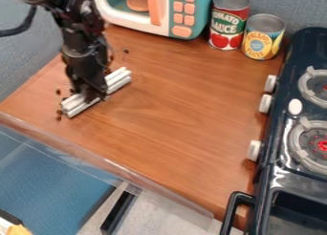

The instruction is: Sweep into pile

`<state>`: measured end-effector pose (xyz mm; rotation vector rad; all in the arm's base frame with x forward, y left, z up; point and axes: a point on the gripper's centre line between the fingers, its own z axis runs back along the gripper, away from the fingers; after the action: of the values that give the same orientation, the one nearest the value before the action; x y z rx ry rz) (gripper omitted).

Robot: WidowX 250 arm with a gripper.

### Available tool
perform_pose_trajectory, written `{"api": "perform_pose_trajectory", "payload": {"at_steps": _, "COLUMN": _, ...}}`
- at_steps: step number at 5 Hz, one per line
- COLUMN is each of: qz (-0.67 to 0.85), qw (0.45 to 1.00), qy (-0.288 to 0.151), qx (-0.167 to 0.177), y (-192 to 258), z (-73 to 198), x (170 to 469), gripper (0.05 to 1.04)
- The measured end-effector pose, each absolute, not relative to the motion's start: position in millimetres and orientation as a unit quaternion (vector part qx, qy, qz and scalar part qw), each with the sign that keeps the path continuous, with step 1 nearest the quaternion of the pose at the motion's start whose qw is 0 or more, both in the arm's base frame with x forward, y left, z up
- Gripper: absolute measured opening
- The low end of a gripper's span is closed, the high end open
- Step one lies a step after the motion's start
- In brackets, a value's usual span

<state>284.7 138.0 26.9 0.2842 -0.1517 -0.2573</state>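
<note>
**Sweeping Station: Bar Placed Among the Crumbs**

We find the black two-finger gripper (91,90) closed, as best we can judge, around the middle of a long white ridged bar (119,80), our sweeping tool. The bar lies slantwise near the left corner of the brown wood-topped counter (172,114). Small dark brown bits (59,112) are scattered around its near end and along the side facing the wall; a lone dark bit (126,51) sits farther back, toward the rear edge.

We judge the step in hand to be the sweep itself, with no compact pile formed. The next move calls for keeping the bar low and level, pressing its long side against the bits and collecting the outliers. Lifting it may let bits slip beneath.

The black arm (83,52) hangs steeply from the upper left, wrist above the bar, gripper pointing down.
</note>
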Motion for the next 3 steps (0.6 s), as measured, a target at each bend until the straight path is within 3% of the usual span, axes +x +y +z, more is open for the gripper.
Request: {"api": "perform_pose_trajectory", "payload": {"at_steps": 3, "qz": -0.047, "qw": 0.984, "qy": -0.085, "qx": 0.151, "y": 160.9, "z": 31.4, "x": 280.0, "gripper": 0.324}}
